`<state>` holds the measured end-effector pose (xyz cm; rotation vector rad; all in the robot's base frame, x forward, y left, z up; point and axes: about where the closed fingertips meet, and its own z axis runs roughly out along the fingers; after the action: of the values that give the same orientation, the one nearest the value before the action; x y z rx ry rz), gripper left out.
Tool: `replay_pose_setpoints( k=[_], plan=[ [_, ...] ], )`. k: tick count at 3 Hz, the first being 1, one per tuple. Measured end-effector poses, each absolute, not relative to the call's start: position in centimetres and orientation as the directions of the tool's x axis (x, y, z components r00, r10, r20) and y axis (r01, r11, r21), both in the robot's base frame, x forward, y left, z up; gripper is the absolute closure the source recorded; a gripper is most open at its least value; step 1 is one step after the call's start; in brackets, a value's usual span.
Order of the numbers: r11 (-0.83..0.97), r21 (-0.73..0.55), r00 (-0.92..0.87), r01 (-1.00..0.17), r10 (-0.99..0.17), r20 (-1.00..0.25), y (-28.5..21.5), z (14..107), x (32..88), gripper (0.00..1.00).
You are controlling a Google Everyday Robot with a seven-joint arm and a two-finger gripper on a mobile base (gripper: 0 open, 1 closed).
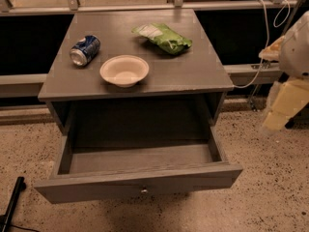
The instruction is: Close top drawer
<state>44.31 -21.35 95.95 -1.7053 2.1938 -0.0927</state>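
Observation:
The top drawer (140, 185) of the grey wood-grain cabinet stands pulled far out toward me. Its inside is empty, and one small round metal knob (144, 191) sits at the middle of its face. My gripper (282, 108), a cream-coloured part below the white arm, hangs at the right edge of the view. It is to the right of the cabinet, higher than the drawer opening, and apart from the drawer.
On the cabinet top (193, 74) lie a blue soda can (85, 50) on its side, a white bowl (124, 70) and a green chip bag (164, 37). A white cable (264, 42) hangs at the right. A black object (12, 199) lies on the speckled floor at lower left.

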Motion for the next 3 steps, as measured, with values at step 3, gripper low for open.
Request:
replay_pose_setpoints(
  k=[3],
  plan=[
    [0.237, -0.304, -0.043, -0.923, -0.848, -0.528, -18.9, 85.4, 43.3, 0.0]
  ],
)
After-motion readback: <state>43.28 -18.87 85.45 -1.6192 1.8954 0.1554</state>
